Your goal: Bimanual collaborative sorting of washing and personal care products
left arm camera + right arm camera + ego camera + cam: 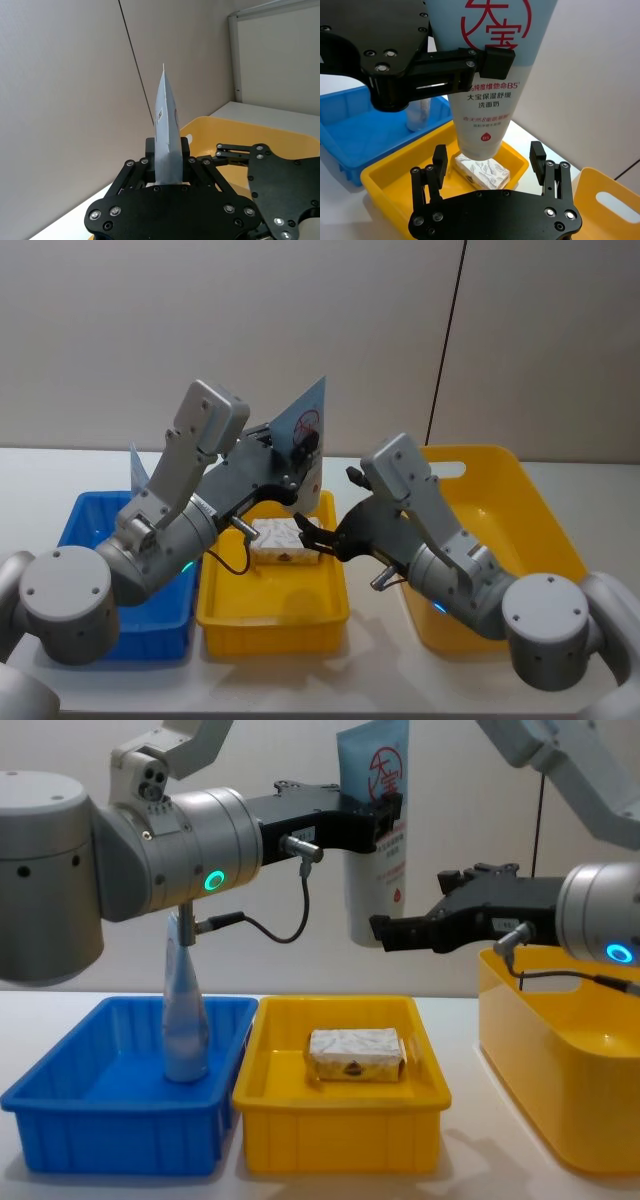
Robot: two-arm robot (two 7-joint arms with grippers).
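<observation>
My left gripper (385, 820) is shut on the light-blue-and-white squeeze tube (375, 840) with red marks. It holds the tube upright in the air above the yellow tray (340, 1130), crimped end up. The same tube (485, 100) hangs just ahead of my right gripper (488, 151), which stands open near its lower cap end without touching it. A cream-white wrapped block (355, 1055) lies in the yellow tray. The slim pale-blue tube (183, 1010) stands upright in the blue tray (120, 1140). From the head, the held tube (300, 425) rises over both grippers.
The big yellow tub (560, 1100) with a handle slot stands to the right of the yellow tray, under my right arm. The blue tray is on the left, touching the yellow tray. A plain wall with a dark cable runs behind the table.
</observation>
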